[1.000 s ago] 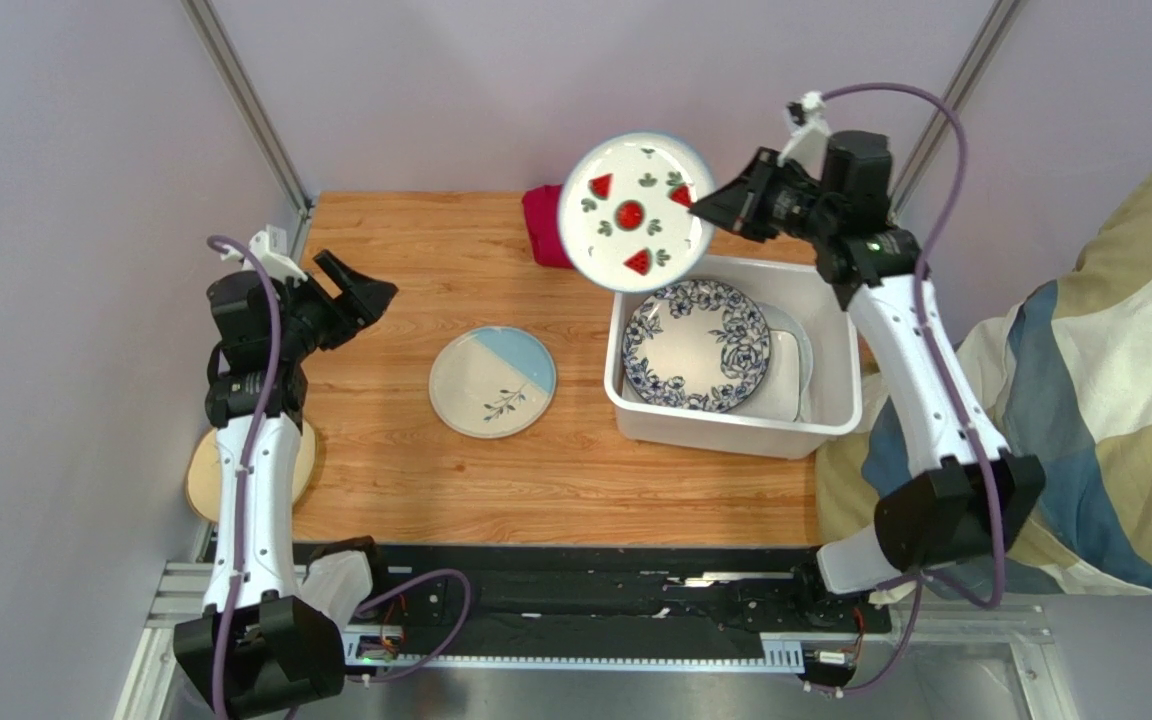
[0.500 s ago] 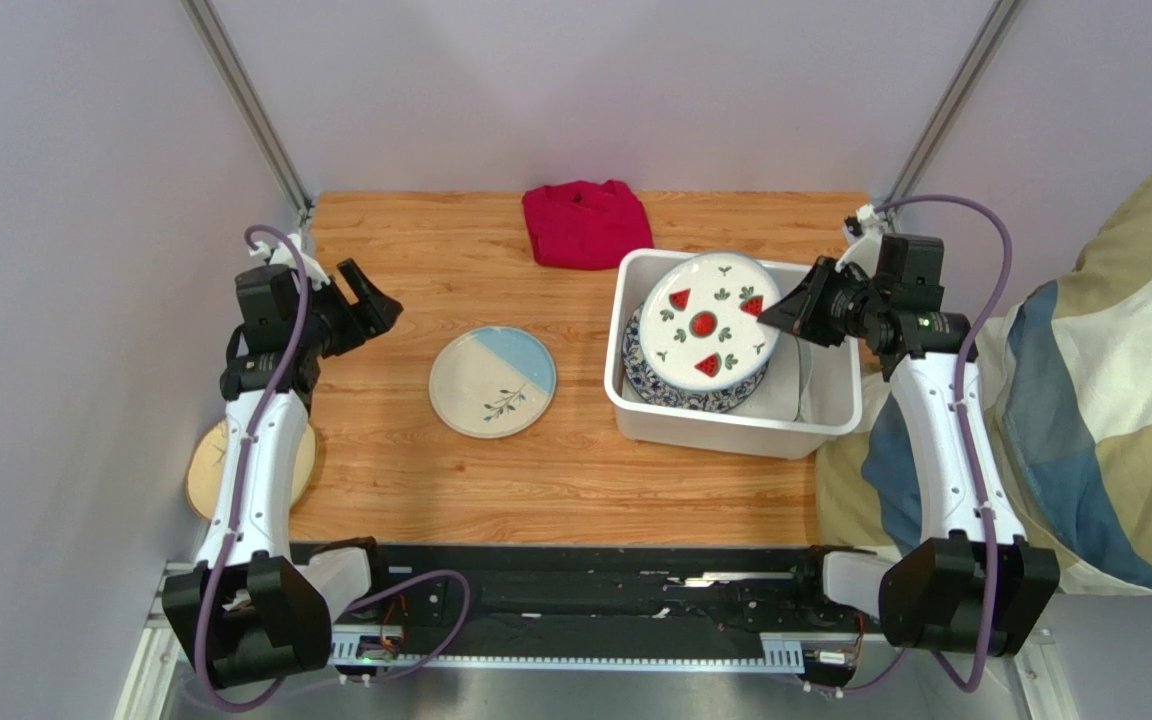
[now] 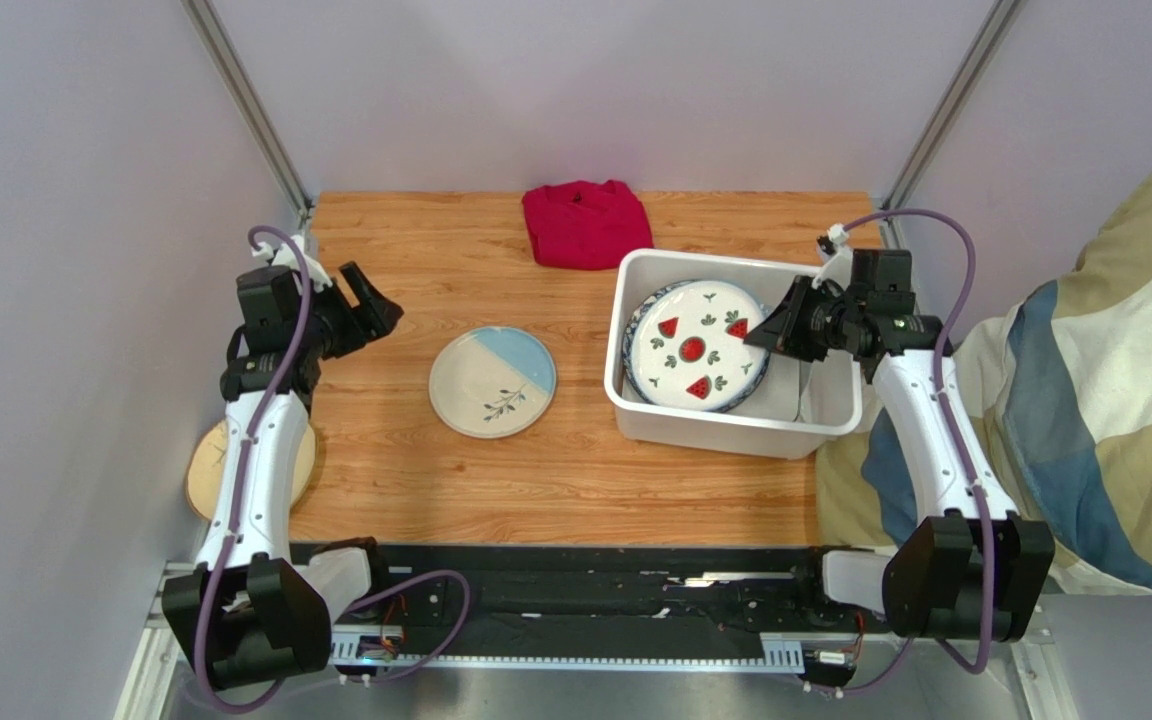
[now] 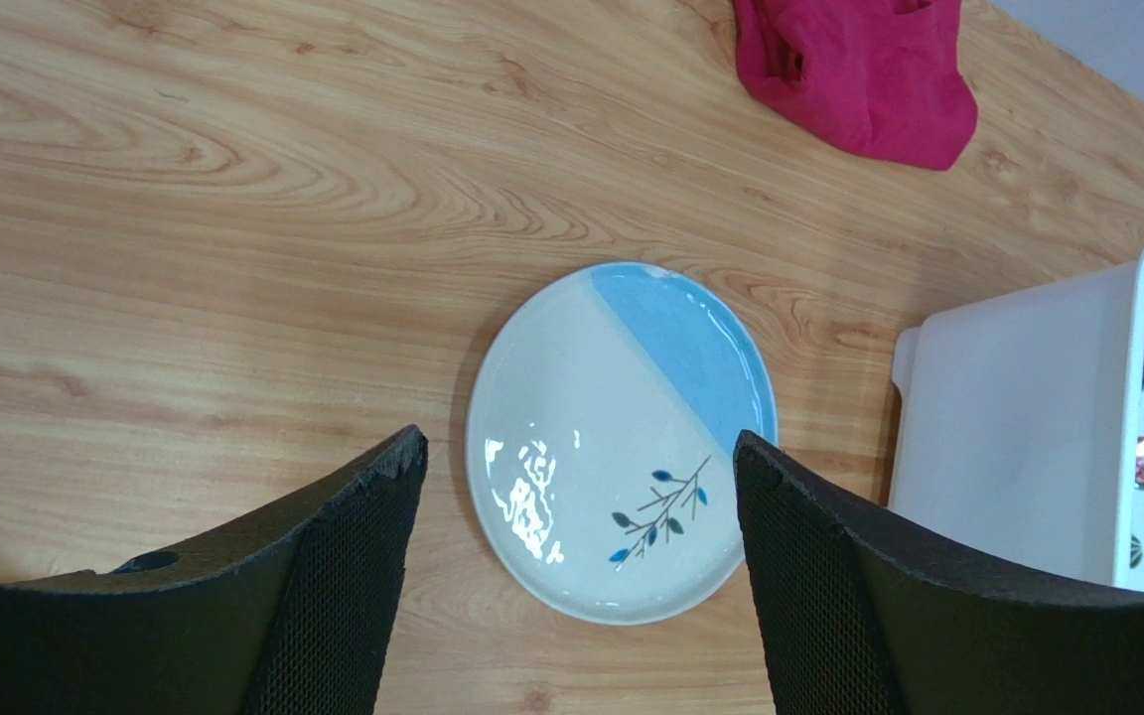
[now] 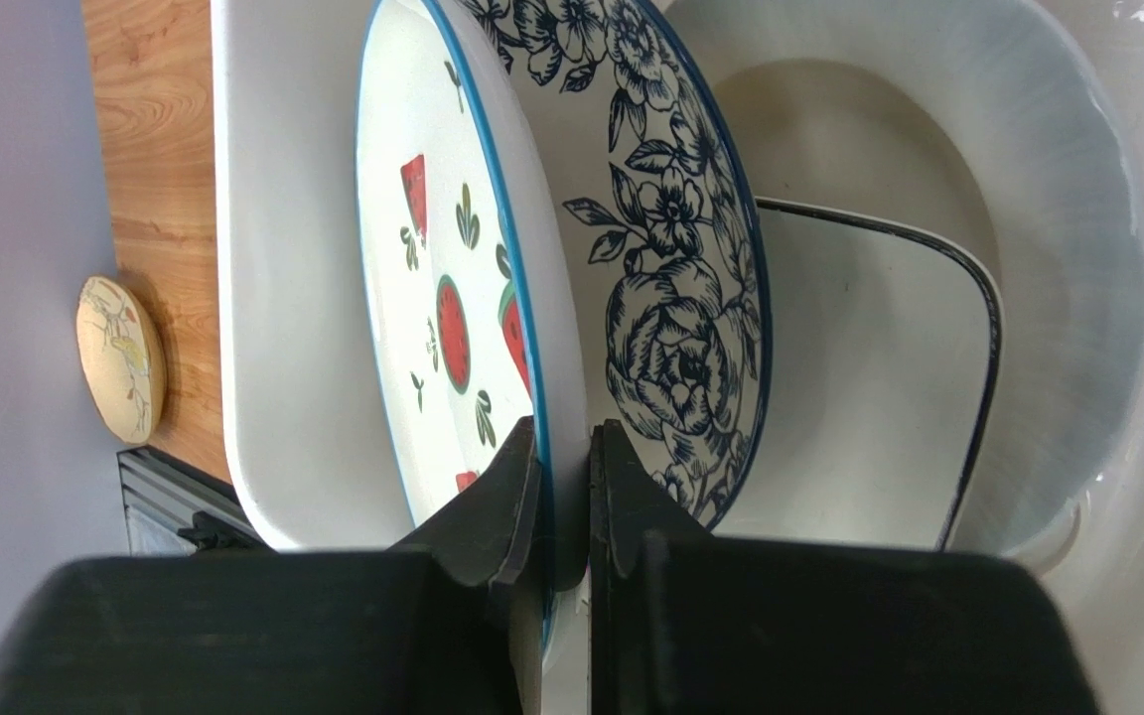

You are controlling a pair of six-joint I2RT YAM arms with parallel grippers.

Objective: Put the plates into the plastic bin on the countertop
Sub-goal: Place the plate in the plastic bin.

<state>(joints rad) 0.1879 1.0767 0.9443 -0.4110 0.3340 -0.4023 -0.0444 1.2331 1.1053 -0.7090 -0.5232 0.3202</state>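
My right gripper (image 3: 767, 333) is shut on the rim of the watermelon-print plate (image 3: 692, 347), holding it low inside the white plastic bin (image 3: 717, 431), just over the blue floral plate (image 5: 675, 283). In the right wrist view the watermelon plate (image 5: 451, 298) sits between my fingers (image 5: 563, 499); a white rectangular plate (image 5: 869, 373) and a larger white dish (image 5: 1011, 134) lie beneath. A cream-and-blue plate with a leaf sprig (image 3: 494, 381) lies on the countertop (image 3: 432, 495). My left gripper (image 3: 370, 297) is open and empty, above and left of it; the left wrist view shows that plate (image 4: 623, 440) between my fingers.
A folded red cloth (image 3: 587, 222) lies at the back of the countertop, also in the left wrist view (image 4: 854, 67). A small round tan dish (image 3: 220, 468) sits off the table's left edge by the left arm. The bin's wall (image 4: 1011, 432) stands right of the cream-and-blue plate.
My right gripper has brought the watermelon-print plate down from high above the table into the bin, onto the blue floral plate. The left arm shifted slightly, then held still.
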